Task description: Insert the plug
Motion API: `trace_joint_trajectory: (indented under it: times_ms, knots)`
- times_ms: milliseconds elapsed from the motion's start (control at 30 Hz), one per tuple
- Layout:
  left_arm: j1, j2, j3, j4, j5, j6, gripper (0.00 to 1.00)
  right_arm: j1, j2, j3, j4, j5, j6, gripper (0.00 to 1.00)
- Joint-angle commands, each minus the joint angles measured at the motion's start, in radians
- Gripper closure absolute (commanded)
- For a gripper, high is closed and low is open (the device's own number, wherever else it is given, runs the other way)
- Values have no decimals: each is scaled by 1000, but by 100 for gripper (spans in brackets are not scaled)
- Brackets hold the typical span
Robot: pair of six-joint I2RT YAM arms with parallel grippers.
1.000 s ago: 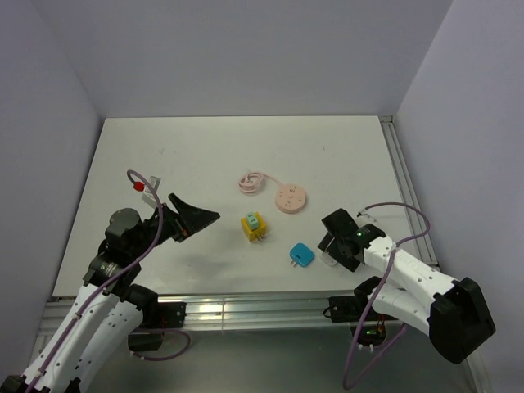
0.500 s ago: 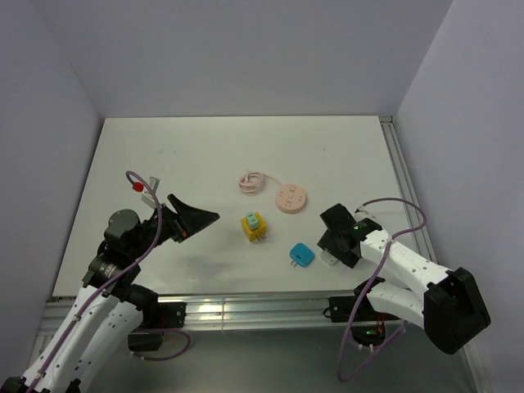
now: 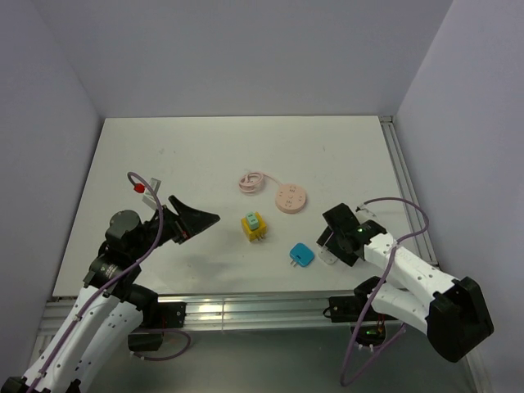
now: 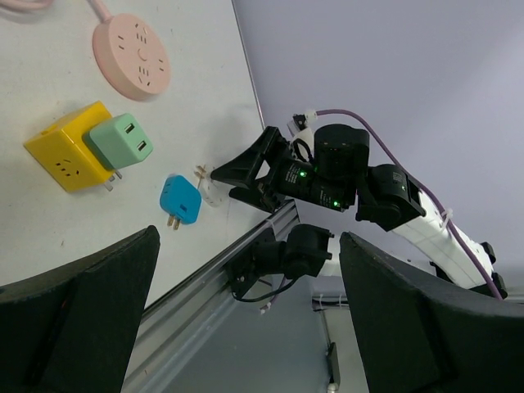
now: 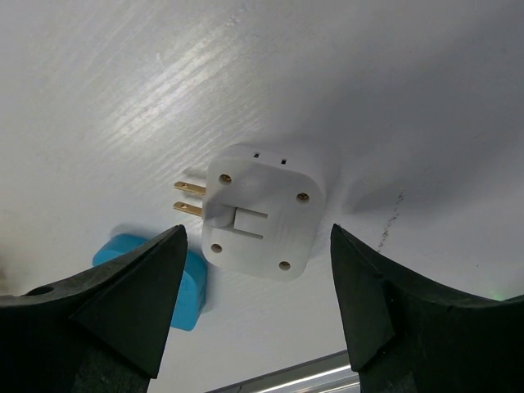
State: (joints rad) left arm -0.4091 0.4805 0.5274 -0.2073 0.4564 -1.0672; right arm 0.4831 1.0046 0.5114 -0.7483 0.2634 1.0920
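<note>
A white plug (image 5: 260, 211) with two brass prongs lies flat on the table between the open fingers of my right gripper (image 3: 330, 250), which hangs just above it without touching. A blue plug (image 3: 301, 255) lies just left of it, also in the right wrist view (image 5: 187, 288). A yellow cube socket (image 3: 253, 229) with a green plug (image 3: 255, 219) in its top stands mid-table. A pink round socket (image 3: 291, 198) with a coiled cord (image 3: 253, 181) lies behind. My left gripper (image 3: 209, 217) is open and empty, raised left of the yellow cube.
The metal rail (image 3: 246, 309) runs along the table's near edge, close below the right gripper. The table's right edge rail (image 3: 401, 176) lies beside the right arm. Walls close off the back and both sides.
The right gripper has shifted slightly around the white plug, first left then back right. The left arm and the plugs have not moved.
</note>
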Motion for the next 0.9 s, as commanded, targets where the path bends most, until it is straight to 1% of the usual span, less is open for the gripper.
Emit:
trace_joint_trajectory:
  times_ms: [0,167,400,633,733,833,867]
  knots:
    - [-2,-8,5,32,18,13,3,-12,-47,35,7,20,-6,22]
    - [-2,3,-7,55,31,6,3,-23,-11,38,3,22,-7,21]
    - [0,0,-10,54,31,12,3,-29,54,22,43,2,-9,21]
    - [-2,3,-6,59,36,13,3,-28,110,35,53,13,-14,23]
    - [-2,6,-4,52,39,16,3,-29,130,42,53,14,-20,26]
    - [-2,3,-4,49,44,19,3,-29,146,39,67,2,-30,31]
    - [-2,0,-6,48,42,21,3,-29,149,35,76,-13,-35,39]
